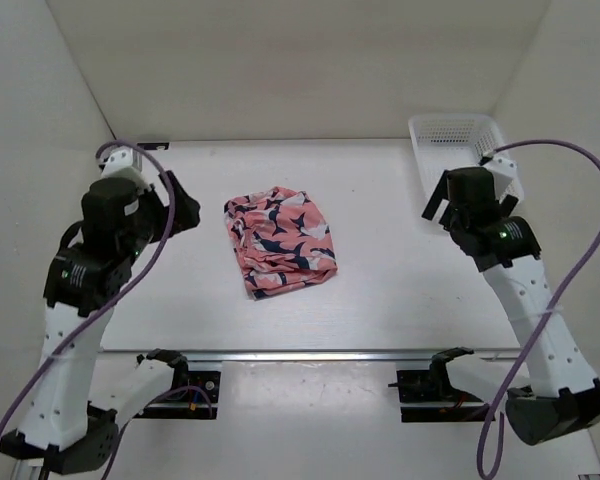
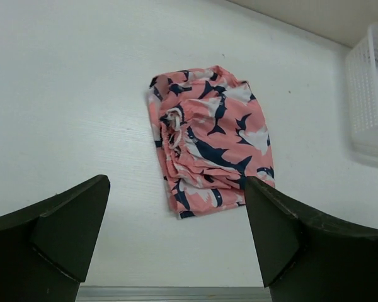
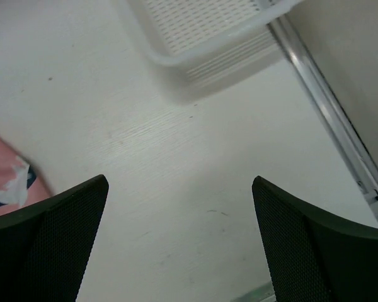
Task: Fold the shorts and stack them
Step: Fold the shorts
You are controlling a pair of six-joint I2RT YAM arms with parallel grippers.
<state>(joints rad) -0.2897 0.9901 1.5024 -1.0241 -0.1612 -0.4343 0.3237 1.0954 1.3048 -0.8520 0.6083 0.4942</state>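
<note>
The salmon-pink shorts with navy-and-white shark shapes lie folded in a compact bundle on the white table, left of centre. They also show in the left wrist view, and a corner of them shows at the left edge of the right wrist view. My left gripper hangs open and empty above the table, left of the shorts; in the left wrist view it is apart from them. My right gripper hangs open and empty well to the right of the shorts; in the right wrist view only bare table lies between the jaws.
A white plastic mesh basket stands at the back right by the wall, close behind the right gripper; it shows in the left wrist view and the right wrist view. White walls enclose the table. A metal rail runs along the near edge.
</note>
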